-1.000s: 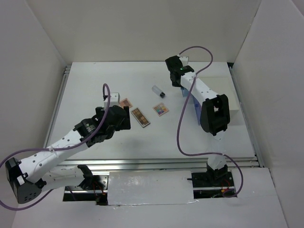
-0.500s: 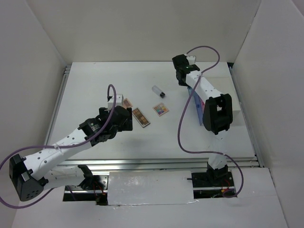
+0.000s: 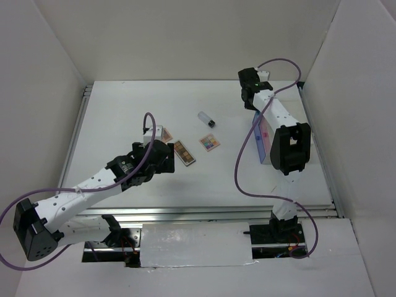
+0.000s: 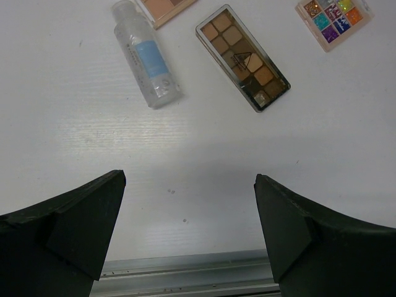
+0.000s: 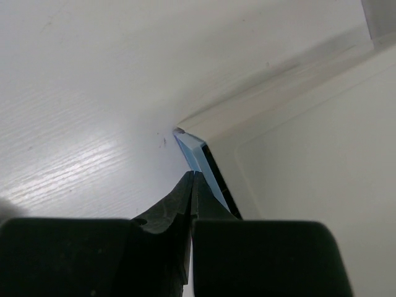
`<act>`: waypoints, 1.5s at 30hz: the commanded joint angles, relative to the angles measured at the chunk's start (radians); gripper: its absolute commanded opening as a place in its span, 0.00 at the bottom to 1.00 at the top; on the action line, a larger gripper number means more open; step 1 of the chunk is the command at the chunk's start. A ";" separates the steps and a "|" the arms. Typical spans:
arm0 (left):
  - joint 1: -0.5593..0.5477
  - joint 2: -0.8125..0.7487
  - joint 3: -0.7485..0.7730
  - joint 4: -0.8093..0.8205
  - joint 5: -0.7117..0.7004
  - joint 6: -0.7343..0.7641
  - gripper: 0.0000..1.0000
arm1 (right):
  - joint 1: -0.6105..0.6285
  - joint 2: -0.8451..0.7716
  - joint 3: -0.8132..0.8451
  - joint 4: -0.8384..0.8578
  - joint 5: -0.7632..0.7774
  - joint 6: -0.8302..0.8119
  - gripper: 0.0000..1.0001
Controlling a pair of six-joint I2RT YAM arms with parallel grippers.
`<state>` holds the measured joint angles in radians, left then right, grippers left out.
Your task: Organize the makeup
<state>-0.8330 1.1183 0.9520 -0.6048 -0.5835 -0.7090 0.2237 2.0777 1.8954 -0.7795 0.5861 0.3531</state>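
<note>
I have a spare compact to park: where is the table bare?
Bare table at the far left, and a wide near strip between the brown palette and the front rail. Crowded mid-table, around the glitter palette and black-capped bottle.
</note>
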 commanded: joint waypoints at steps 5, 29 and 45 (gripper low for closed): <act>-0.002 -0.018 -0.015 0.042 0.004 0.005 0.99 | -0.012 -0.059 -0.009 -0.043 0.076 -0.005 0.00; -0.002 0.024 -0.025 0.247 0.123 -0.026 0.99 | 0.098 -0.397 -0.030 0.011 -0.581 -0.030 0.64; 0.087 0.960 0.330 1.635 0.985 -0.644 0.89 | 0.091 -1.303 -0.492 0.046 -0.454 0.148 1.00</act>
<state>-0.7376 1.9415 1.1584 0.6624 0.2348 -1.1423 0.3161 0.8001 1.4681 -0.7181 0.1772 0.4580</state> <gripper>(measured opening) 0.902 0.998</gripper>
